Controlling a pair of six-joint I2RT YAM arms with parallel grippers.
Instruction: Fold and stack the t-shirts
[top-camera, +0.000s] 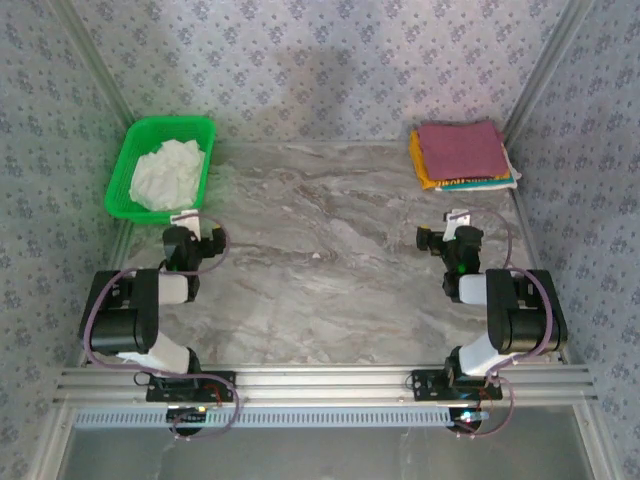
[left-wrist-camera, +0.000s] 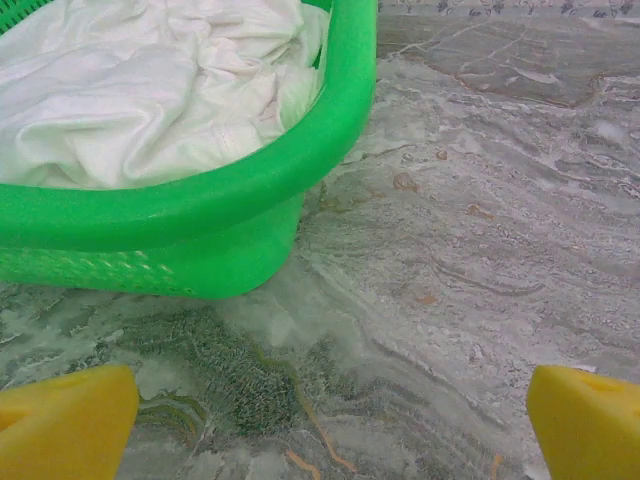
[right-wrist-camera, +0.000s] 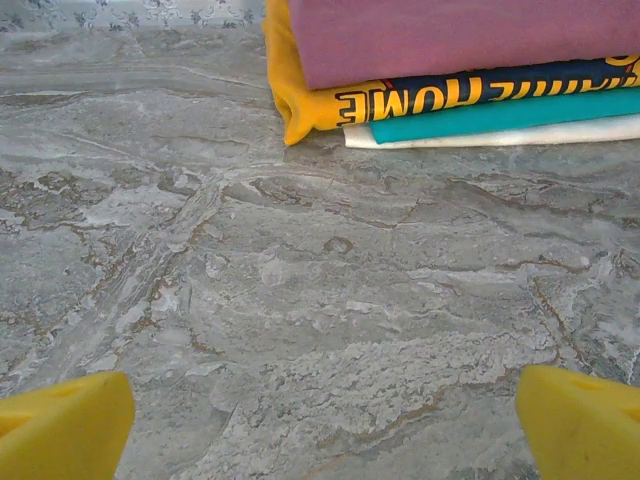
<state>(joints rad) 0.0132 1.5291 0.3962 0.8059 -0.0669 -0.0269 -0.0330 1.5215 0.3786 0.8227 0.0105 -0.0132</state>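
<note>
Both jaws fully open, empty; risk: left jaws catch the green basket (left-wrist-camera: 200, 205) rim instead of crumpled white t-shirt (left-wrist-camera: 150, 90), dragging basket.

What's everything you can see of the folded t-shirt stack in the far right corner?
The stack of folded t-shirts lies flat at the far right corner of the marble-look table. It has four soft cloth layers: a maroon shirt on top, a yellow shirt with a dark band of yellow lettering, a teal shirt, and a white shirt at the bottom, resting on the table. The edges are roughly aligned, and nothing else touches it.
</note>
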